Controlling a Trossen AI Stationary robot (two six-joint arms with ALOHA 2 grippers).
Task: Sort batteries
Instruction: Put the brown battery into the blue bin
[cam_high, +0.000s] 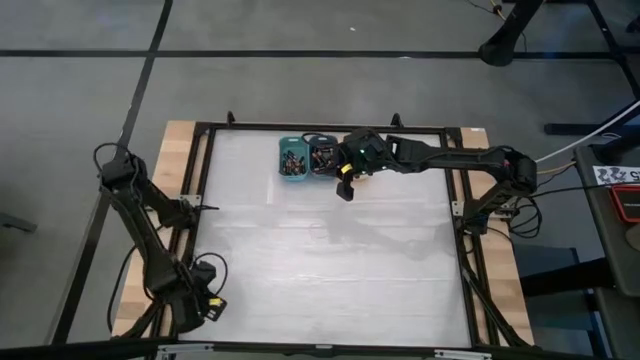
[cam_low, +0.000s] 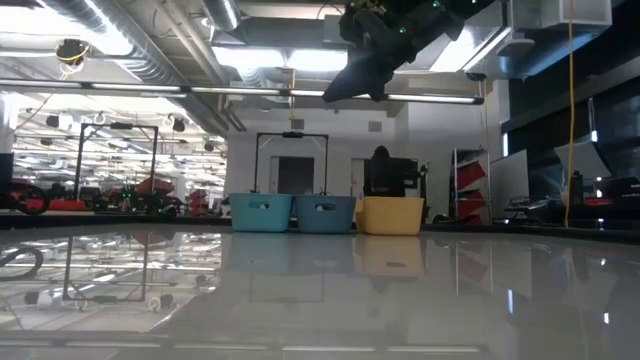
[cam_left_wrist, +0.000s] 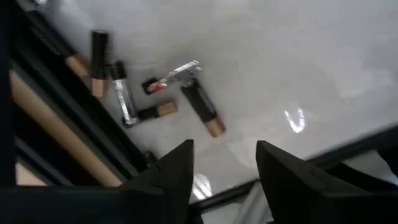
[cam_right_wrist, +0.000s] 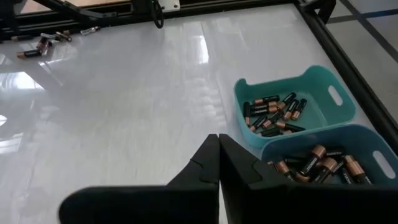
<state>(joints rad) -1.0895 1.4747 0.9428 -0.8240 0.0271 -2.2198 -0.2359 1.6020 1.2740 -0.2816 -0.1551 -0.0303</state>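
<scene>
Several loose batteries (cam_left_wrist: 202, 107), labels unreadable | left end effector (cam_left_wrist: 225, 163) open above | right end effector (cam_right_wrist: 218, 163) closed by teal bin (cam_right_wrist: 323, 102)

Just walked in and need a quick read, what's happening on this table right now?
A two-armed robot is sorting batteries. The right gripper, shut and empty, hangs above the teal bin and blue bin, both already holding cells. The left gripper, fingers apart, hovers over the loose batteries lying by the table's left frame.
</scene>
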